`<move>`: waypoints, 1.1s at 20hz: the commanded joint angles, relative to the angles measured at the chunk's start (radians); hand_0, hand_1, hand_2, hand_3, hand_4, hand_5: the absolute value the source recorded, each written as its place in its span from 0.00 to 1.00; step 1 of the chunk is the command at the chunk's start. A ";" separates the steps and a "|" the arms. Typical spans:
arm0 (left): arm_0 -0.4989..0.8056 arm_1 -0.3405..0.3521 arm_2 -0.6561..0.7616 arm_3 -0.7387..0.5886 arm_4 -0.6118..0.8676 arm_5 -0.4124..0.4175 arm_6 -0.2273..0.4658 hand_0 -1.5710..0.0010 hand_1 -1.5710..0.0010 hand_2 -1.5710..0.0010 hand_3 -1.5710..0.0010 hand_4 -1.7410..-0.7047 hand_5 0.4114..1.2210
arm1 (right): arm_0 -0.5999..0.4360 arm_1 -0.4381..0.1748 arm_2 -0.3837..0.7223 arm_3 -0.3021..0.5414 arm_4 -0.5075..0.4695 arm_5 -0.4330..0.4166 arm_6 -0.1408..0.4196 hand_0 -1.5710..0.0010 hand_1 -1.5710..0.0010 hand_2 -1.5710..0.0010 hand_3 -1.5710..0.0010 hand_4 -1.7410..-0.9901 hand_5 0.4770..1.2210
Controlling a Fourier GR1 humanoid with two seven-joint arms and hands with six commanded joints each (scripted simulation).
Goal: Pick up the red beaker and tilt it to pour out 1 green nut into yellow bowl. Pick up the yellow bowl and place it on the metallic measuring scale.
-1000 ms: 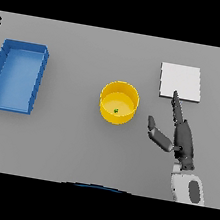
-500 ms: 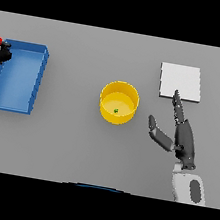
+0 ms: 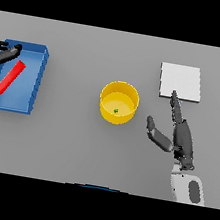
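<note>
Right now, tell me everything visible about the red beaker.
The red beaker is a slim, plain red cylinder lying on its side, angled diagonally, inside the blue tray at the table's left. Its upper end lies close to the left hand, whose fingers reach over the tray's rim; whether they touch is unclear. No contents are visible.
</note>
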 commanded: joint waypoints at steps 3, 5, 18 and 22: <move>-0.015 -0.042 -0.011 0.054 -0.029 0.020 -0.021 0.89 0.91 0.91 0.92 0.98 0.29 | -0.008 -0.005 -0.004 0.010 0.012 -0.008 0.014 1.00 1.00 1.00 1.00 0.77 0.28; -0.025 -0.040 -0.011 0.060 -0.045 0.036 -0.027 0.93 0.94 0.94 0.95 1.00 0.29 | -0.001 0.002 0.005 0.001 0.021 -0.015 0.013 1.00 1.00 1.00 1.00 0.75 0.28; -0.017 -0.057 0.024 0.053 -0.027 0.087 -0.119 1.00 1.00 1.00 1.00 0.99 0.31 | -0.284 -0.282 0.248 0.068 0.413 0.206 0.069 1.00 1.00 1.00 1.00 0.69 0.30; -0.014 -0.059 0.014 0.046 -0.030 0.084 -0.107 1.00 1.00 1.00 1.00 0.99 0.33 | -0.445 -0.345 0.352 0.150 0.530 0.296 0.013 1.00 1.00 1.00 1.00 0.69 0.31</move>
